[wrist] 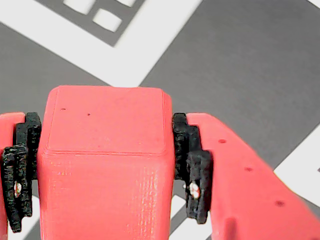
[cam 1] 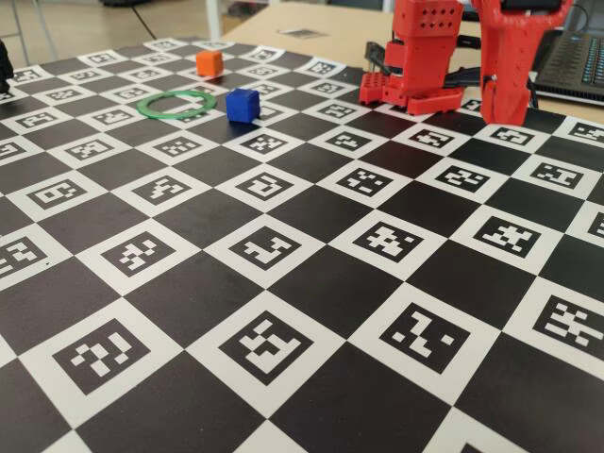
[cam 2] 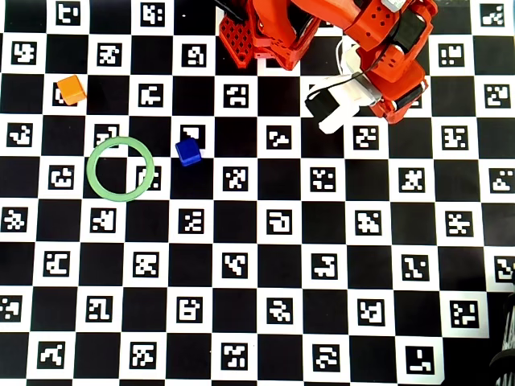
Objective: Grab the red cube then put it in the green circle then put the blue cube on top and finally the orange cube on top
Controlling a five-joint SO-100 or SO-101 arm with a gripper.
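Note:
In the wrist view the red cube (wrist: 105, 165) fills the space between the black pads, and my gripper (wrist: 102, 131) is shut on it, just above the mat. The arm (cam 2: 378, 56) hides the gripper and the red cube in the overhead view, at the back right of the board. The green circle (cam 2: 90, 169) (cam 1: 143, 107) lies flat at the left with nothing inside it. Just right of it stands the blue cube (cam 2: 188, 151) (cam 1: 243, 104). The orange cube (cam 2: 71, 89) (cam 1: 209, 63) sits behind the ring, towards the far left.
A black-and-white checkered marker mat (cam 2: 282, 265) covers the table. The arm's red base (cam 2: 257, 36) stands at the back centre. A dark keyboard (cam 1: 578, 57) lies beyond the mat at the back right in the fixed view.

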